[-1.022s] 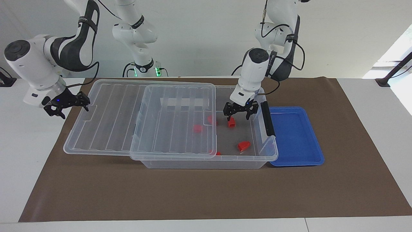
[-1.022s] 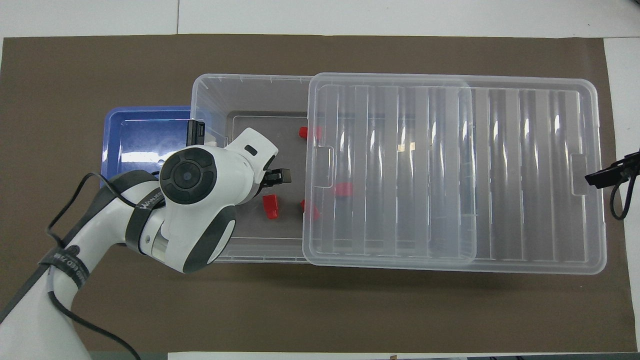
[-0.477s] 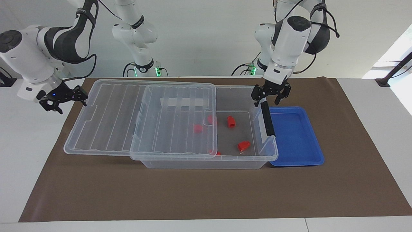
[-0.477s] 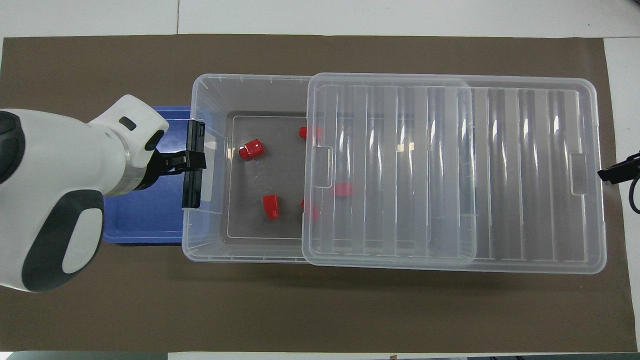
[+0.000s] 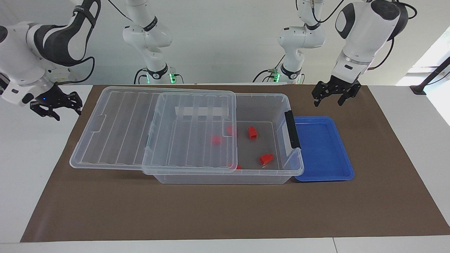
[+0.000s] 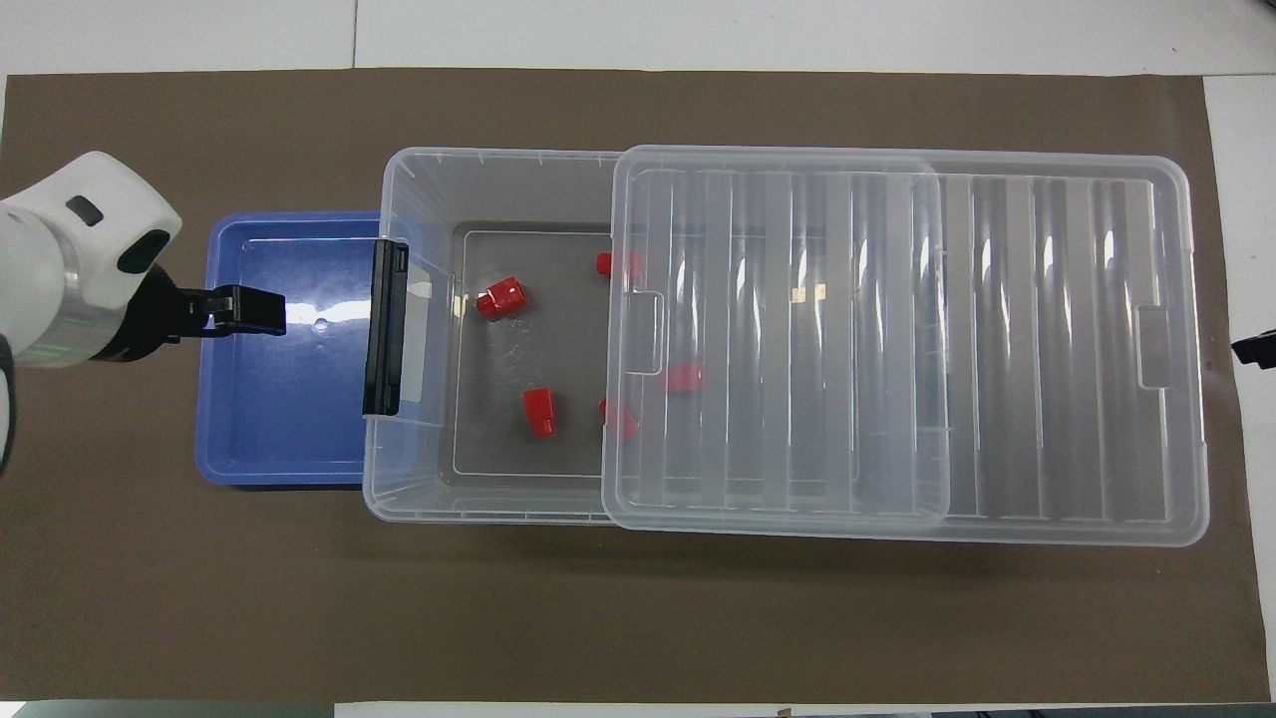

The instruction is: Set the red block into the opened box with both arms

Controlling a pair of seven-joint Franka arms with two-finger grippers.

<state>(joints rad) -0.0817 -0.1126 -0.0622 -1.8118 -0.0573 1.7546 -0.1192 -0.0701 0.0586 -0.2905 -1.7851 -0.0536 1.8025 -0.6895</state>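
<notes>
On the floor of the box (image 5: 262,173), in its uncovered part toward the left arm's end, the red block (image 5: 252,132) lies loose and touches no hand. A second ago the left hand (image 5: 335,93) was down inside the box with its fingers spread just over that block. It has since lifted clear and swung out past the black latch bar (image 5: 292,130). It now hangs open and empty, high over the blue tray (image 5: 323,151) that sits against the box at that end.

Another red block (image 5: 266,159) lies farther from the robots in the same open part. Three more show dimly through the ribbed lid (image 5: 140,130) or at its edge.

The lid rests slid toward the right arm's end, covering most of the box and overhanging its rim there. It has not shifted in this last second.

The right hand (image 5: 56,105) has drawn off from the lid's end and now hangs over the bare white counter (image 5: 21,168), beside the brown mat (image 5: 211,211). It is mostly open; it carries nothing.

I judge the placing step done: the block is in the box and released, and both arms are backing away. With the tray bare, no block appears left to fetch. What could remain is sliding the lid back, if closing is wanted.
</notes>
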